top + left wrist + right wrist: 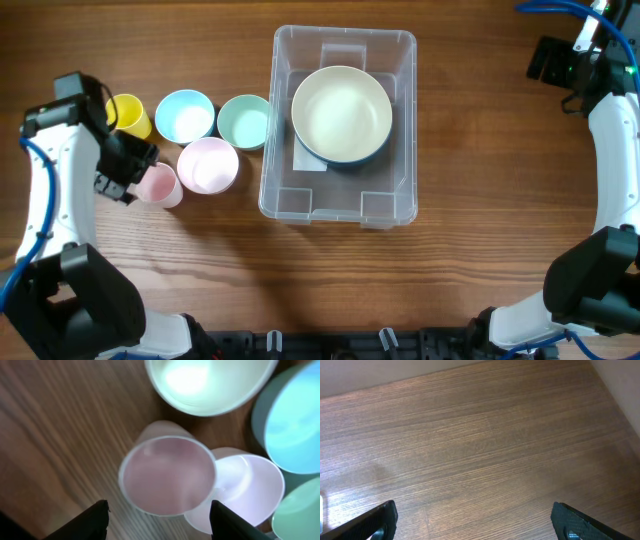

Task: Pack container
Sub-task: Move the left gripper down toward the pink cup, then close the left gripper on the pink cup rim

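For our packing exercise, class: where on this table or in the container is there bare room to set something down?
Widest: bare table between the container and the right arm. Next, the strip in front of the container. Inside, the big bowl leaves only a narrow front strip. Crowded: the cups and small bowls left of the container, with the left gripper there.

Overhead, the left end effector (128,178) covers one side of the small pale pink plastic cup (162,187). The large cream round bowl (341,112) hides most of the white label (308,160) on the floor of the clear plastic rectangular container (285,198). From the left wrist the pink cup (169,474) is blurred, and the round yellow plastic cup (210,385) and light blue round bowl (292,420) run off the frame's edges.
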Robot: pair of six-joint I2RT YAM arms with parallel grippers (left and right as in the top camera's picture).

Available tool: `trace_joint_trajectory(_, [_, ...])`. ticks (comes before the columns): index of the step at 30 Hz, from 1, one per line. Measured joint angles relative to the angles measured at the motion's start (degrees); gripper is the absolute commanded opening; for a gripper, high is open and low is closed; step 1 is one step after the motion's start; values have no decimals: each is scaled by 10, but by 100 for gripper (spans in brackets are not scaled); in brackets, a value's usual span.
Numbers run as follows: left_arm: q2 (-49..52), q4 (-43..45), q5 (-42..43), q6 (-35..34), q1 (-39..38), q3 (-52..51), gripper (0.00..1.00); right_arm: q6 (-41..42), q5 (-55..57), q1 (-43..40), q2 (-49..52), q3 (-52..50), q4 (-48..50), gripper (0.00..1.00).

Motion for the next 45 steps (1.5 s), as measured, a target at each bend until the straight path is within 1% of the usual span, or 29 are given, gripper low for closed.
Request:
trace_joint_trajectory(4, [0, 24, -3, 3, -19, -23, 66, 0, 0, 0, 0, 0, 0, 100])
trace_joint_trajectory(11, [1, 37, -9, 7, -18, -47, 67, 0, 0, 0, 0, 0, 0, 100])
trace_joint_trajectory(13, [1, 36, -9, 7, -18, -47, 64, 0, 0, 0, 0, 0, 0, 100])
trace_joint_trajectory(14, [1, 35, -9, 7, -18, -47, 61, 0, 0, 0, 0, 0, 0, 100])
trace_joint_trajectory(16, [1, 31, -9, 6, -18, -47, 59, 0, 0, 0, 0, 0, 0, 100])
trace_joint_trajectory(22, [1, 12, -24, 9, -18, -47, 58, 0, 0, 0, 0, 0, 0, 100])
trace_joint_trajectory(30, [1, 4, -46, 9, -18, -47, 61, 0, 0, 0, 0, 0, 0, 100])
trace_joint_trajectory(32, [1, 5, -53, 9, -18, -47, 59, 0, 0, 0, 0, 0, 0, 100])
trace_joint_trajectory(36, [1, 40, -58, 9, -18, -59, 57, 0, 0, 0, 0, 0, 0, 100])
trace_joint_trajectory(40, [1, 75, -61, 9, -18, -94, 49, 0, 0, 0, 0, 0, 0, 100])
trace_joint_trajectory(45, [1, 102, -61, 10, -18, -110, 49, 0, 0, 0, 0, 0, 0, 100])
